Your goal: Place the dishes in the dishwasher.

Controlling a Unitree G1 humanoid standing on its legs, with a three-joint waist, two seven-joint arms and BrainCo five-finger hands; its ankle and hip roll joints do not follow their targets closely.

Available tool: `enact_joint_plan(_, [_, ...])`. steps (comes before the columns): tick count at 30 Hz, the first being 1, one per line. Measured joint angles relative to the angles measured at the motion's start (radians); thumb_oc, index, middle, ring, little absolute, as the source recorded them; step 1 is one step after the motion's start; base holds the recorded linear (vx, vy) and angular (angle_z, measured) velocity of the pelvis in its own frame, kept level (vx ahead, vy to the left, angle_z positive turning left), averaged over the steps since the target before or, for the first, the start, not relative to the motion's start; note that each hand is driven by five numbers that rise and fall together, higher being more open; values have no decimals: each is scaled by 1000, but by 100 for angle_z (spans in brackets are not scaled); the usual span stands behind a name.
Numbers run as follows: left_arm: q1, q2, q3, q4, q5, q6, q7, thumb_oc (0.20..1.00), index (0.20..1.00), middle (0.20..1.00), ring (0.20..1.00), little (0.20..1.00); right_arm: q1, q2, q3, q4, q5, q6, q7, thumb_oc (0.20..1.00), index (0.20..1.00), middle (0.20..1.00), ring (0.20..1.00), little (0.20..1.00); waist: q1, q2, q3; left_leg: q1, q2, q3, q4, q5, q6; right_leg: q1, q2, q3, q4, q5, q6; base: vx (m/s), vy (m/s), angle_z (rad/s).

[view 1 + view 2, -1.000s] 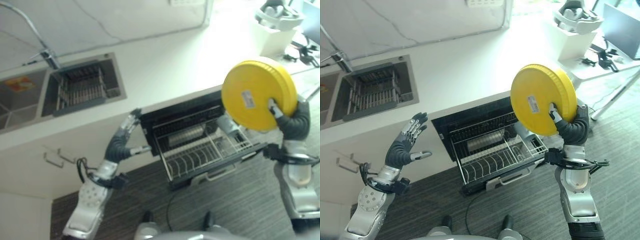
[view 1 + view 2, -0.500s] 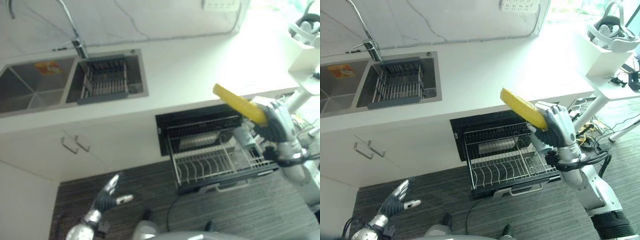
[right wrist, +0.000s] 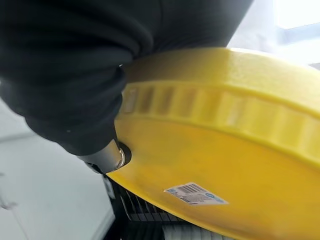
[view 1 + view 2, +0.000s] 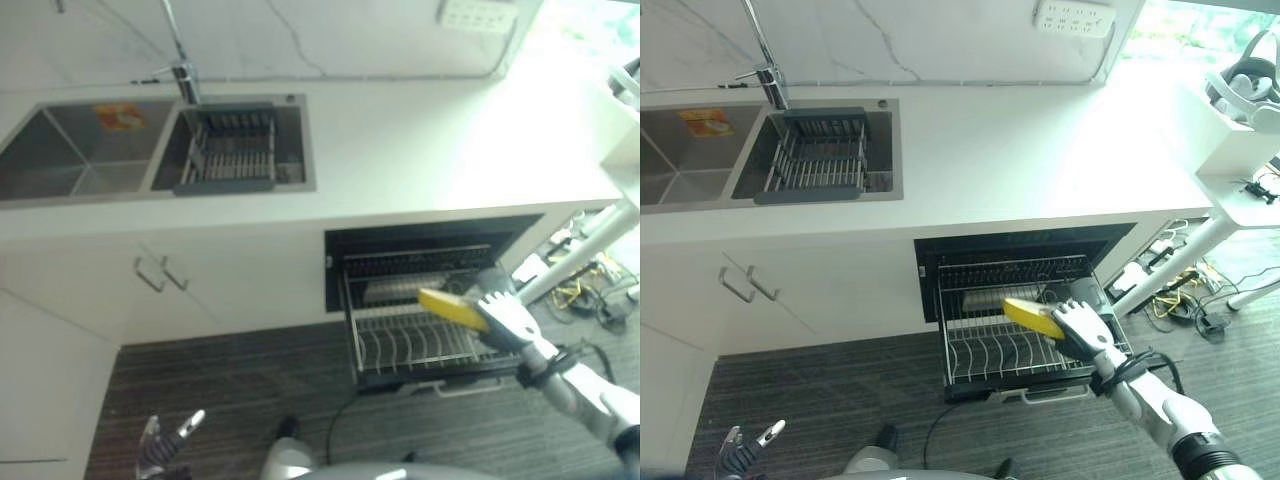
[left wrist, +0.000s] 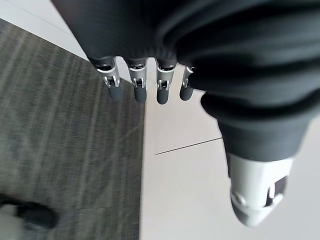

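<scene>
The yellow plate [image 4: 1033, 317] is gripped edge-on by the right hand [image 4: 1081, 328], held above the dishwasher rack [image 4: 990, 350]; the left hand [image 5: 150, 85] is hung open.

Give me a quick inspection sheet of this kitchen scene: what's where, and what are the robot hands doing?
Surface: white counter, bare.
Job's things: yellow plate held edge-on over the pulled-out dishwasher rack.
Clutter: drying rack in the sink.
Robot hands: right robot hand grips the plate; left robot hand low over the floor, fingers straight, holding nothing.
Cables: tangle on the floor by a white table leg.
Surroundings: faucet, wall socket strip, cabinet handles.
</scene>
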Motion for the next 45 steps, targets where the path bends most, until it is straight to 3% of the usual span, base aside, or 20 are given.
enact_joint_plan(6, [19, 9, -75, -40, 11, 30, -7, 1000, 1000, 1000, 1000, 1000, -78, 69, 7, 127, 22, 38, -5, 200, 200, 200, 200, 200, 57, 32, 17, -4, -3, -33, 0, 2, -2, 20, -2, -30, 0, -7, 5, 21, -27, 15])
enact_joint_plan(12, [3, 25, -78, -98, 8, 32, 15, 1000, 1000, 1000, 1000, 1000, -199, 80, 41, 295, 70, 72, -1, 200, 200, 200, 200, 200, 109, 50, 95, -37, 0, -62, 1, 19, -10, 0, 5, -55, 0, -5, 2, -86, -59, 13])
enact_joint_plan(18, [-22, 59, -78, -91, 3, 32, 15, 1000, 1000, 1000, 1000, 1000, -372, 81, 77, 373, 99, 82, 3, 200, 200, 200, 200, 200, 156, 18, 147, -48, 0, -74, 1, 20, -11, -1, 6, -79, 0, -5, 2, -60, -36, 7])
enact_joint_plan(23, [-58, 86, -78, -93, -2, 28, 23, 1000, 1000, 1000, 1000, 1000, -437, 81, 120, 385, 96, 129, -2, 200, 200, 200, 200, 200, 188, -29, 174, -54, 1, -80, 1, 21, -12, -3, 9, -82, 0, -7, 2, -35, -68, 4])
enact_joint_plan(26, [-72, 95, -79, -103, -3, 27, 24, 1000, 1000, 1000, 1000, 1000, -466, 82, 147, 396, 45, 194, -45, 200, 200, 200, 200, 200, 192, -36, 188, -69, 5, -83, 1, 23, -16, -16, 15, -81, 0, -5, 0, -45, -20, 1])
enact_joint_plan(30, [-73, 97, -106, -140, -20, 25, 30, 1000, 1000, 1000, 1000, 1000, -492, 83, 178, 394, -3, 272, -53, 200, 200, 200, 200, 200, 191, -17, 202, -75, 10, -84, 1, 24, -18, -23, 21, -80, 0, -5, -1, -32, -7, 0])
enact_joint_plan(35, [-85, 96, -122, -156, -42, 22, 35, 1000, 1000, 1000, 1000, 1000, -501, 86, 219, 407, -6, 301, -53, 200, 200, 200, 200, 200, 207, 4, 225, -84, 12, -77, 1, 24, -18, -38, 20, -79, -1, -3, -3, -70, -11, -3])
enact_joint_plan(42, [-138, 95, -155, -173, -129, -5, 5, 1000, 1000, 1000, 1000, 1000, -555, 93, 222, 466, -21, 401, -74, 200, 200, 200, 200, 200, 214, 89, 288, -152, 8, -82, 25, 32, -19, -93, 18, -77, 0, 10, -18, -116, 46, 0])
enact_joint_plan(45, [-148, 92, -167, -183, -167, -8, -7, 1000, 1000, 1000, 1000, 1000, -615, 92, 222, 471, -21, 428, -99, 200, 200, 200, 200, 200, 210, 106, 295, -182, 7, -76, 24, 40, -18, -127, 16, -74, 0, 18, -22, -85, 48, -4])
